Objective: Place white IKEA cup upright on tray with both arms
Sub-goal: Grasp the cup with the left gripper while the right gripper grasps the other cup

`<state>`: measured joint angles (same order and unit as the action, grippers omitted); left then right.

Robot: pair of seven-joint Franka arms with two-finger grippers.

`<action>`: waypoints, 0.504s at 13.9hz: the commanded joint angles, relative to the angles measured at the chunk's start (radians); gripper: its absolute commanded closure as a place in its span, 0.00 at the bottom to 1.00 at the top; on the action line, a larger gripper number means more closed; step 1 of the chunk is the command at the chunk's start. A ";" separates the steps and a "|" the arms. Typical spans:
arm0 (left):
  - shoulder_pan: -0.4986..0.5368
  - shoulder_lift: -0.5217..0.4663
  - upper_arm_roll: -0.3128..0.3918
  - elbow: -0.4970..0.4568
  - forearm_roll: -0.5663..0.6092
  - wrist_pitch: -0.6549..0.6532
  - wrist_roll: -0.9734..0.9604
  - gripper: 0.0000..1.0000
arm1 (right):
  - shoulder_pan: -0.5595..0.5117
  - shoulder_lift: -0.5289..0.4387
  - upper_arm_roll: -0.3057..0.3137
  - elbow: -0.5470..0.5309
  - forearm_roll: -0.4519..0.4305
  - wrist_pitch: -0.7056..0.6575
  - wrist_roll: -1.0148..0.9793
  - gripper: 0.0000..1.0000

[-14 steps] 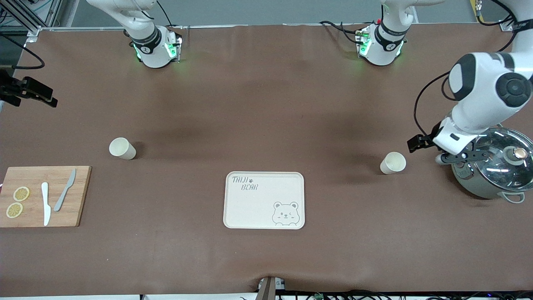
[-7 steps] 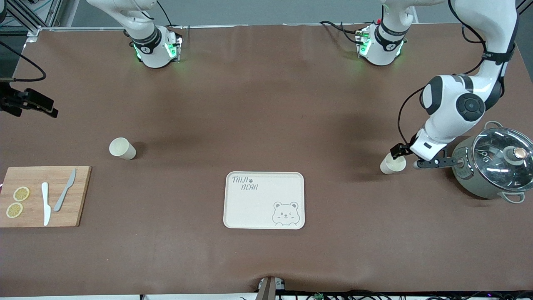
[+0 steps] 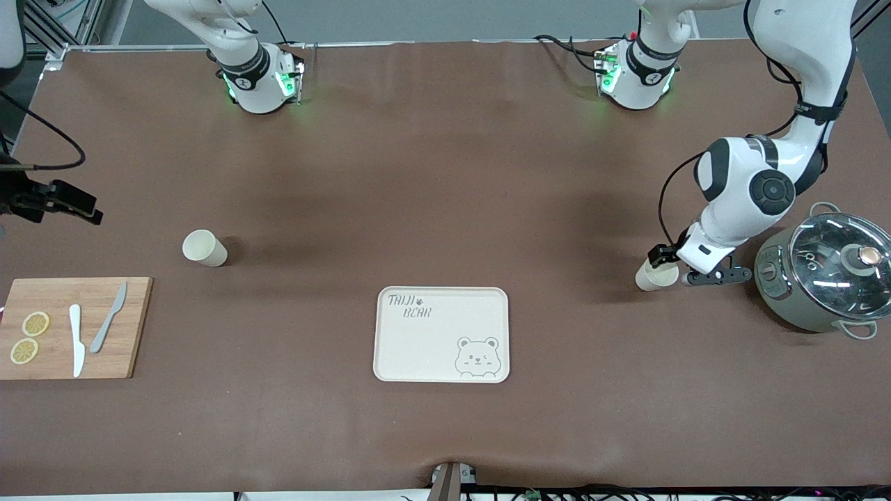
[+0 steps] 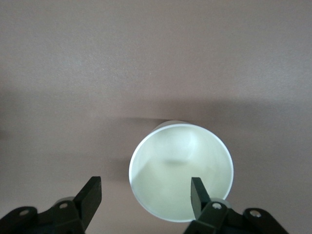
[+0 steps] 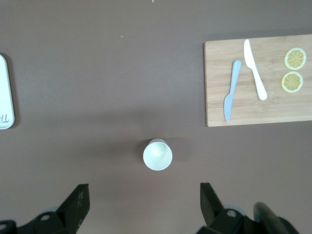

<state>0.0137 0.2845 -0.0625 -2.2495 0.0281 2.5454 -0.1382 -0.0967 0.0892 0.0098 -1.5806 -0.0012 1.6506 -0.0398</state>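
A white cup [image 3: 656,275] stands upright, mouth up, toward the left arm's end of the table. My left gripper [image 3: 665,263] is open, right over it. In the left wrist view the cup [image 4: 180,170] fills the lower middle, and my left gripper [image 4: 145,195] has one finger over the cup's mouth and the other outside its wall. A second white cup [image 3: 204,248] stands toward the right arm's end. My right gripper [image 3: 69,203] is open, high over the table near that cup [image 5: 157,154]. The cream tray [image 3: 418,348] lies empty, nearer the front camera.
A steel pot with a glass lid [image 3: 825,278] stands close beside the left arm's cup. A wooden cutting board [image 3: 129,327] with two knives and lemon slices lies at the right arm's end; it also shows in the right wrist view [image 5: 219,73].
My left arm has come down over the cup. My right gripper has shifted slightly toward the front camera.
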 commanded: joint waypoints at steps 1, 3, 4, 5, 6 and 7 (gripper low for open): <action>0.011 0.033 -0.007 0.013 0.018 0.030 -0.003 0.32 | 0.000 0.058 0.010 0.028 -0.003 0.006 0.009 0.00; 0.011 0.044 -0.007 0.013 0.018 0.044 -0.003 0.41 | -0.009 0.086 0.010 0.028 0.012 0.006 0.014 0.00; 0.011 0.050 -0.007 0.021 0.018 0.044 -0.003 0.55 | -0.015 0.098 0.009 0.027 0.012 0.002 0.014 0.00; 0.009 0.056 -0.007 0.027 0.018 0.044 -0.003 0.65 | -0.020 0.119 0.009 0.027 0.012 -0.006 0.014 0.00; 0.009 0.067 -0.008 0.033 0.018 0.044 -0.001 0.79 | -0.018 0.138 0.009 0.024 0.010 -0.011 0.012 0.00; 0.008 0.074 -0.008 0.041 0.018 0.044 0.005 1.00 | -0.021 0.148 0.009 0.022 0.006 -0.009 0.011 0.00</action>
<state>0.0139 0.3357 -0.0627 -2.2335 0.0281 2.5797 -0.1382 -0.1037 0.2045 0.0111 -1.5805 -0.0005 1.6578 -0.0380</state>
